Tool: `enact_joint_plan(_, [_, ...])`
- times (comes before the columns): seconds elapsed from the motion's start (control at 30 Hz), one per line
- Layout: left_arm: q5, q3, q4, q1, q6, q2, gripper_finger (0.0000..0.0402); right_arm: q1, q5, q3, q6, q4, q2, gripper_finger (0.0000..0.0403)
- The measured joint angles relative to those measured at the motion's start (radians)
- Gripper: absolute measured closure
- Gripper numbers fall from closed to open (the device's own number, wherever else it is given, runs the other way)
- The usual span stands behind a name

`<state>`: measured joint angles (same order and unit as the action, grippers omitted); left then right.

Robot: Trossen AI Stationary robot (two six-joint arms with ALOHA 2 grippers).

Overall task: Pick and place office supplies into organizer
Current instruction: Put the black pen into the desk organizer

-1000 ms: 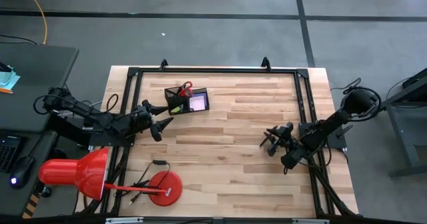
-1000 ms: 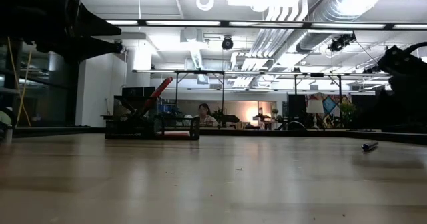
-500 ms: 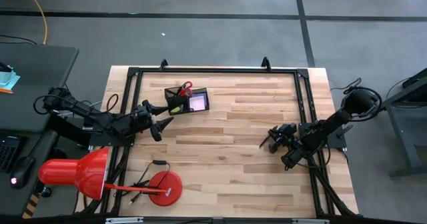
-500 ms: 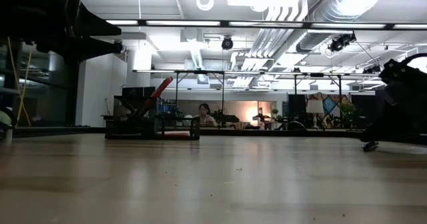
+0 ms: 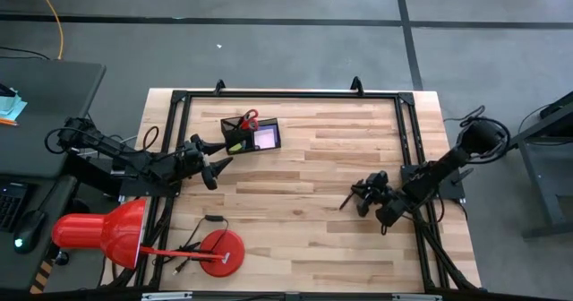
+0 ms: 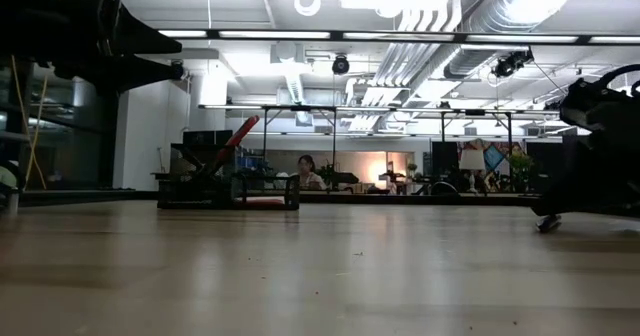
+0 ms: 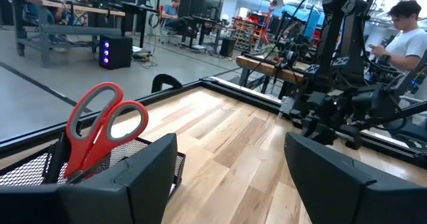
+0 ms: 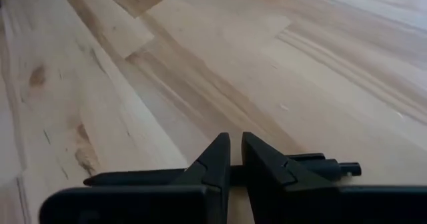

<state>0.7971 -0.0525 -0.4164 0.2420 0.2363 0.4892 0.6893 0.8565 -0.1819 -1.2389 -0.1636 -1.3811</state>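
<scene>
The black mesh organizer (image 5: 252, 135) stands at the far left of the table. Red-handled scissors (image 7: 100, 127) stand upright in it, and a pinkish sticky-note pad (image 5: 267, 137) lies in its right compartment. My left gripper (image 5: 213, 165) hovers open just near-left of the organizer, pointing level past it. At the right of the table my right gripper (image 5: 356, 198) slants down to the table top and is shut on a slim black pen (image 8: 320, 165). My right gripper pinches the pen about its middle (image 8: 235, 175) between its two fingers. The fingers slant down from the table's right and lie across the pen. The pen lies level, low over the wood; whether it is lifted clear I cannot tell.
A red desk lamp (image 5: 116, 234) with a round base (image 5: 222, 252) and a loose cable fills the near left corner. A black frame rail (image 5: 407, 149) runs around the table. A person (image 7: 407, 31) stands beyond the table's right side. Bare wood lies between the two arms.
My right gripper has tipped down onto the pen at the table's right and shut on it. The pen has shifted a little toward the near left.
</scene>
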Motion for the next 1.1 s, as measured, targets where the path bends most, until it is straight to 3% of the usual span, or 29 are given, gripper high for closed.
enact_joint_plan(0.27, [0.025,0.0,0.0,0.0,-0.007,0.0,0.0135,-0.088,-0.106,0.0,0.224,-0.116,0.0,0.0368])
enact_joint_plan(0.53, [0.026,0.0,0.0,0.0,-0.007,0.0,0.0135,-0.242,-0.12,0.0,0.466,-0.26,0.0,0.0368])
enact_joint_plan(0.67, [0.026,0.0,0.001,0.0,-0.007,0.0,0.0135,-0.294,-0.237,0.0,0.584,-0.304,0.0,0.0368])
enact_joint_plan(0.77, [0.026,0.0,0.013,0.0,-0.007,0.0,0.0135,-0.31,-0.322,0.0,0.548,-0.298,0.0,0.0368])
enact_joint_plan(0.9, [0.026,0.0,0.017,0.0,-0.007,0.0,0.0135,-0.279,-0.323,0.0,0.464,-0.321,0.0,0.0368])
enact_joint_plan(1.1, [0.026,0.0,0.025,0.0,-0.003,0.0,0.0135,-0.195,-0.337,0.0,0.473,-0.42,0.038,0.0393])
